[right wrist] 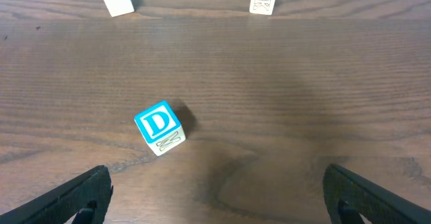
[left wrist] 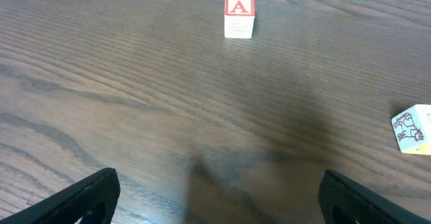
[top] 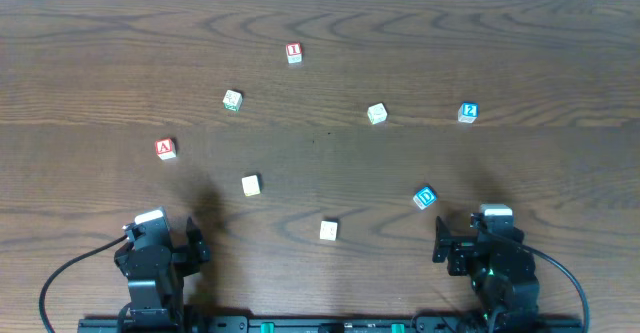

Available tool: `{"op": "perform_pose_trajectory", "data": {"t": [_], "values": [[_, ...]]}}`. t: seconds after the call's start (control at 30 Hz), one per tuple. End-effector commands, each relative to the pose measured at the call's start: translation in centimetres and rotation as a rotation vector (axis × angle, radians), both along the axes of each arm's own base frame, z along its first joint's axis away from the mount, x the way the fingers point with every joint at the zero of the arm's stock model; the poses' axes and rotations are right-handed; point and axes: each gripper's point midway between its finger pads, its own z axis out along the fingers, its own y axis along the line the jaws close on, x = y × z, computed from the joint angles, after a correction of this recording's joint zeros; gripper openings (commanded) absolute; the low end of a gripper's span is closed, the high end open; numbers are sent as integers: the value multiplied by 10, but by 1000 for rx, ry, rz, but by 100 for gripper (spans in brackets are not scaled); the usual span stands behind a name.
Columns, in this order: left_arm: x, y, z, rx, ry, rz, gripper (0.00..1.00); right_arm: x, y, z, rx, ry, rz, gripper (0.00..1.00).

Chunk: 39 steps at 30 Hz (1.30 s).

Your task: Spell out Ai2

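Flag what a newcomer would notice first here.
Letter blocks lie scattered on the wood table: red A block at left, blue 2 block far right, blue D block just ahead of the right gripper. Both the left gripper and right gripper sit open at the near edge.

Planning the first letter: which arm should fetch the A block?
Left. The A block lies on the left side, just ahead of the open left gripper; the right gripper is much farther away.

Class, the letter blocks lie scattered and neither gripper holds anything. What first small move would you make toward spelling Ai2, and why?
Probably reach the left gripper toward the red A block: A opens the word, it lies on that arm's side, uncrowded, and the jaws stand open.
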Motion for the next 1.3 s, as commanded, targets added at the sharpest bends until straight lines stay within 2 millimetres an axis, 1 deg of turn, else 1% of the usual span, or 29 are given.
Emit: {"op": "perform_pose_trajectory", "data": {"t": [0.0, 0.2, 0.27, 0.33, 0.43, 0.47, 0.5, 0.57, 0.7, 0.77, 0.83, 1.03, 1.07, 1.1, 1.17, 1.27], "values": [[-3, 1, -9, 12, 31, 0, 95, 0, 0, -2, -5, 0, 3, 99], [-3, 1, -9, 12, 31, 0, 95, 0, 0, -2, -5, -1, 3, 99], [-3, 2, -9, 13, 31, 0, 96, 3, 0, 3, 4, -21, 0, 99], [-3, 1, -9, 12, 31, 0, 95, 10, 6, 15, 101, -74, -18, 99], [-3, 1, -9, 12, 31, 0, 95, 16, 26, 34, 318, -124, -3, 99], [-3, 1, -9, 12, 31, 0, 95, 16, 33, 37, 378, -124, 8, 99], [-3, 1, -9, 12, 31, 0, 95, 15, 40, 39, 450, -113, 18, 99], [-3, 1, -9, 12, 31, 0, 95, 13, 47, 39, 549, -83, 12, 99], [-3, 1, -9, 12, 31, 0, 95, 10, 57, 40, 647, -48, 22, 99], [-3, 1, -9, 12, 31, 0, 95, 7, 65, 43, 694, -28, 55, 99], [-3, 1, -9, 12, 31, 0, 95, 6, 71, 49, 711, -38, 94, 99], [-3, 1, -9, 12, 31, 0, 95, 14, 87, 101, 750, -220, 252, 99], [-3, 1, -9, 12, 31, 0, 95, 16, 88, 105, 752, -235, 263, 99], [-3, 1, -9, 12, 31, 0, 95, 19, 89, 110, 754, -246, 273, 99], [-3, 1, -9, 12, 31, 0, 95, 25, 91, 112, 752, -248, 282, 99], [-3, 1, -9, 12, 31, 0, 95, 41, 95, 112, 753, -240, 283, 99]]}}
